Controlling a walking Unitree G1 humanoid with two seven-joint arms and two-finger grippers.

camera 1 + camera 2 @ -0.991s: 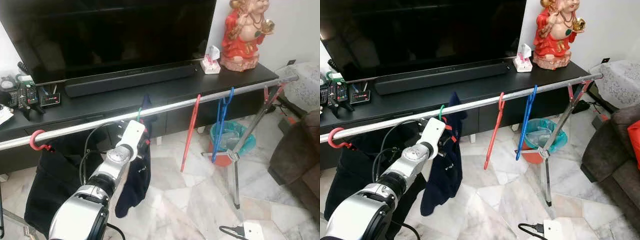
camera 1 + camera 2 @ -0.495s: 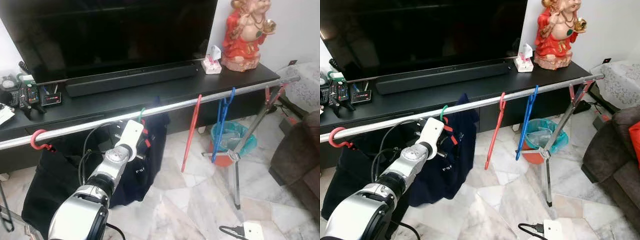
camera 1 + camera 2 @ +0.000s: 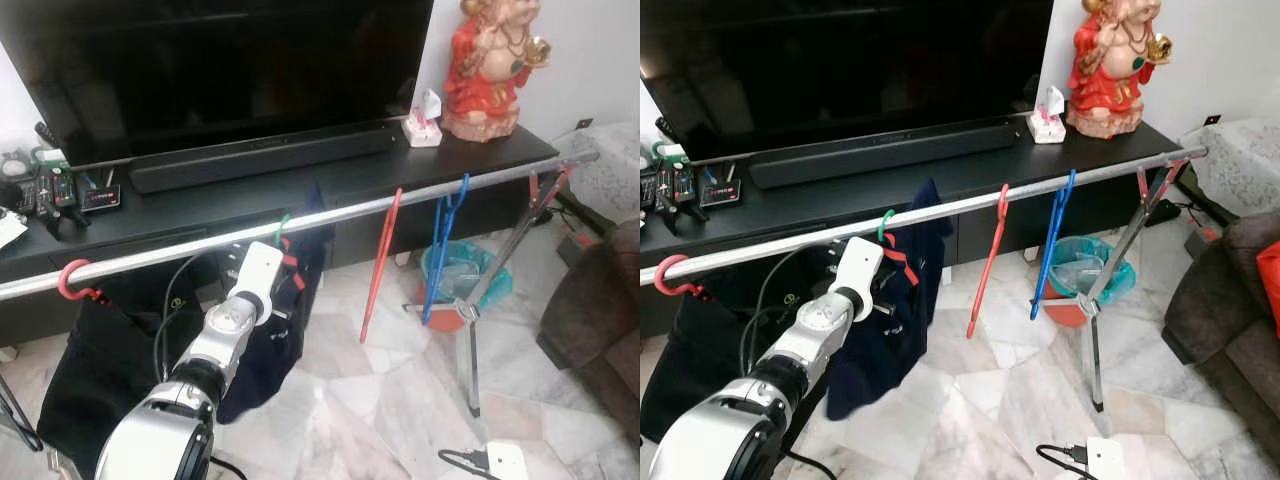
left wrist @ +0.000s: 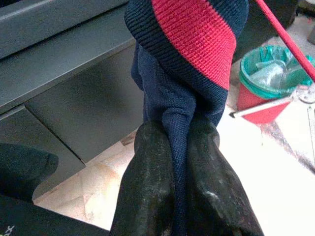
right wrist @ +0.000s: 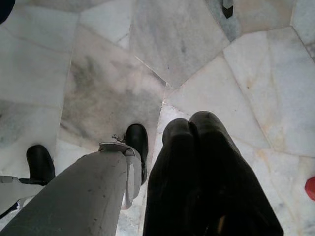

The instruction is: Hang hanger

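My left tool (image 4: pixel 179 142) was clamped tight on the navy shirt (image 3: pixel 290 300), steadying its green hanger (image 3: pixel 283 226) hooked over the rail (image 3: pixel 400 202); my right tool (image 5: pixel 197 162) hung closed, empty.

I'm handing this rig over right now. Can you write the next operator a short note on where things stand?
Left pincer: shut on the navy garment, just below the rail.
Right pincer: shut, idle, pointing at the marble floor.
Green hanger: hook looks seated over the rail, garment hanging from it, between the pink hanger and the red hanger; blue hanger further right.
Done: hanger seems hung.
Left: release the fabric, withdraw the left arm.
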